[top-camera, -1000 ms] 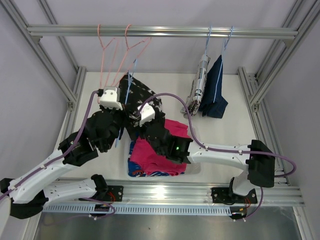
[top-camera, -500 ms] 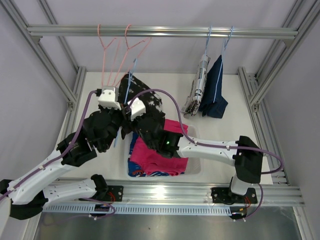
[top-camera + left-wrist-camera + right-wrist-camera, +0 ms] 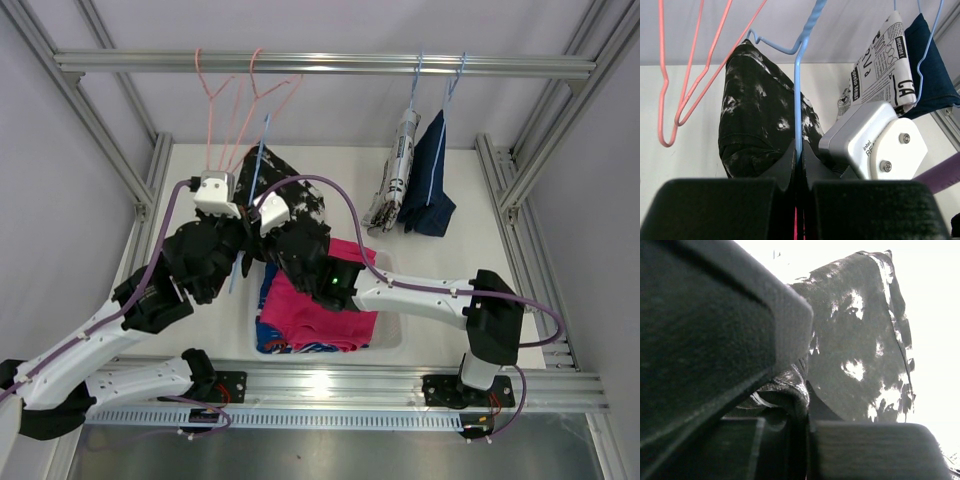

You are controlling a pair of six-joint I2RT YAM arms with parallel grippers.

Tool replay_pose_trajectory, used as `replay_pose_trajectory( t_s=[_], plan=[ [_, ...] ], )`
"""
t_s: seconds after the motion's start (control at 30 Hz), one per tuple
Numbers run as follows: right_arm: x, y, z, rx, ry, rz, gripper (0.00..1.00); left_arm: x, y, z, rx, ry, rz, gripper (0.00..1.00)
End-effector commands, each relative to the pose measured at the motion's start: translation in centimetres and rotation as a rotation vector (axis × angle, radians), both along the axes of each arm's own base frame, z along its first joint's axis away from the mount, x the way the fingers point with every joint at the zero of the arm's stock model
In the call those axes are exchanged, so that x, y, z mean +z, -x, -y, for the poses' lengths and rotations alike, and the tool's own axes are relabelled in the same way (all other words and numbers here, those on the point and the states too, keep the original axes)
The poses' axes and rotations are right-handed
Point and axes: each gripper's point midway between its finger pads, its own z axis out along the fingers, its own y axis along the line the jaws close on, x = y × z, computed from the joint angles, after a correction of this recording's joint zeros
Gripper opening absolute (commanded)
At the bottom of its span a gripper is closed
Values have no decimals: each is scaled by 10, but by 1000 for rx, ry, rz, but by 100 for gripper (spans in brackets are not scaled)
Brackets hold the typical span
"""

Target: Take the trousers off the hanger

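Note:
Black trousers with white pattern point(image 3: 292, 187) hang on a blue wire hanger point(image 3: 258, 160) held off the rail, left of centre. My left gripper point(image 3: 237, 255) is shut on the hanger's wire point(image 3: 798, 100), which runs up from between its fingers point(image 3: 799, 152). The trousers point(image 3: 755, 115) drape over the hanger just beyond. My right gripper point(image 3: 262, 230) sits right beside the left one, shut on a fold of the black trousers point(image 3: 860, 340). A bunched hem is pinched at its jaws point(image 3: 807, 410).
Plain pink trousers point(image 3: 320, 300) lie over blue patterned ones point(image 3: 275, 335) in a white bin point(image 3: 388, 335) at the near edge. White printed trousers point(image 3: 397, 170) and dark blue denim ones point(image 3: 430, 185) hang on blue hangers from the rail point(image 3: 330, 65). Bare pink hangers point(image 3: 230, 110) hang at the left.
My right gripper moved left and up to the black trousers and closed from wide open onto the cloth. The left gripper kept its hold on the hanger, shifting slightly.

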Motion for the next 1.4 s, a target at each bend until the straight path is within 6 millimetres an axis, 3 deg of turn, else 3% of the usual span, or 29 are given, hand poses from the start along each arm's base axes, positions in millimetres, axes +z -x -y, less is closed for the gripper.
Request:
replay_pose_trajectory(
  t_s=[0.0,0.17,0.3,0.53,0.67,0.93,1.3,1.37],
  plan=[
    [70,-6,7,-14,-186,64,0,8,4,14,-66,49,18,0],
    [89,1,19,-6,-211,67,0,9,-2,4,-10,15,44,1],
    [127,14,38,10,-263,84,0,8,-8,0,14,26,53,0],
    [196,27,89,-31,-368,130,0,-8,-13,15,-35,33,-11,1],
    [227,34,102,-23,-410,134,0,-8,-14,14,-29,32,-11,1],
    [248,44,125,-36,-405,157,0,-10,-18,9,1,10,11,1],
    [302,64,199,-82,-453,214,0,-15,-21,14,-6,-26,12,0],
    [304,65,211,-106,-438,213,0,-14,-20,13,-13,-29,20,0]
  ],
)
